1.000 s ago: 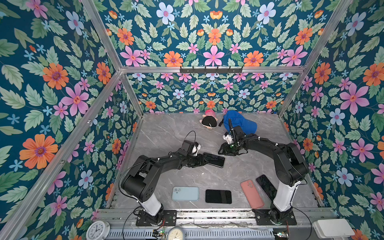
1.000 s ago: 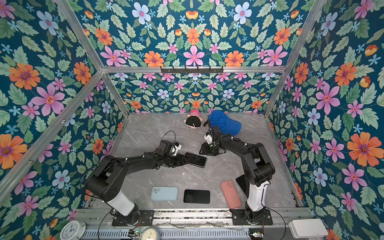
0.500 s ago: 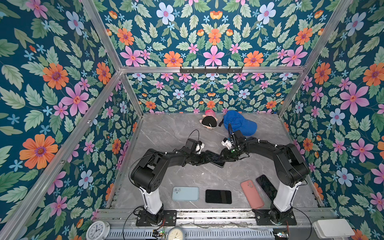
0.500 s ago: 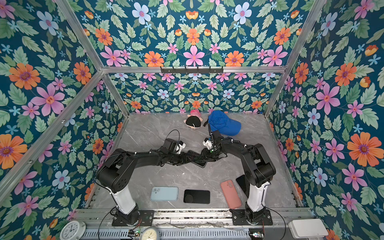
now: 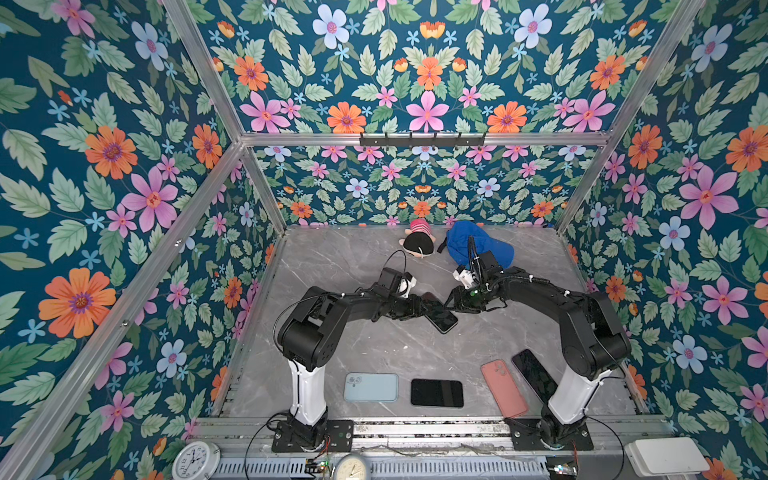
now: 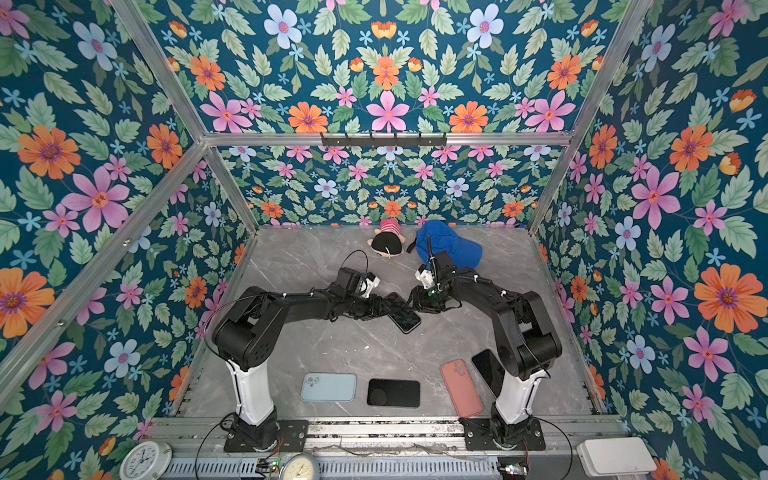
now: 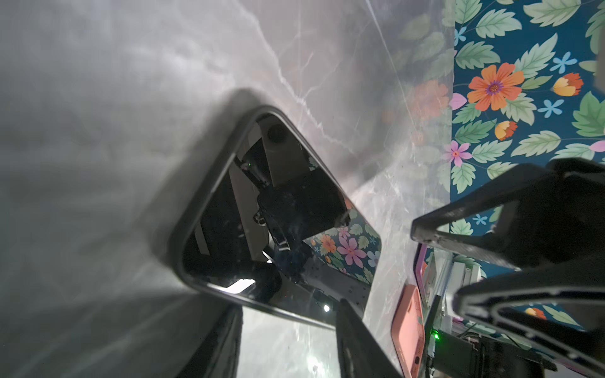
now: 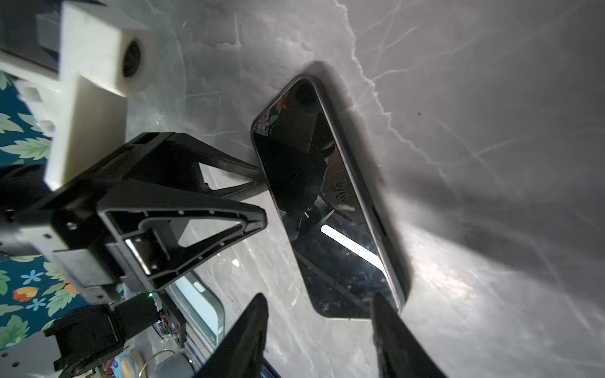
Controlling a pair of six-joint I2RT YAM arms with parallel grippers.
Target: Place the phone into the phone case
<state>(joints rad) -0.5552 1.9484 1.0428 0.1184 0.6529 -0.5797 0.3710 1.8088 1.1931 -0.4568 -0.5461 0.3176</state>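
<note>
the phone point(image 5: 441, 318) lies flat, screen up, in the middle of the table point(image 5: 365, 266), skewed to its edges. my worry is that it skates on the smooth marble if a finger shoves its rim instead of getting under it. with both arms crowded nose to nose over it, i could also knock one gripper into the other. the left gripper point(image 8: 263, 198) has its jaws part way apart and holds nothing, both tips against one long side of the phone. the right gripper point(image 8: 317, 297) is likewise part open and empty, low over one short end, one finger overlapping that corner. the pink case point(image 5: 504, 388) and light blue case point(image 5: 370, 386) lie well apart from the phone at the front edge, so i expect a long carry.
</note>
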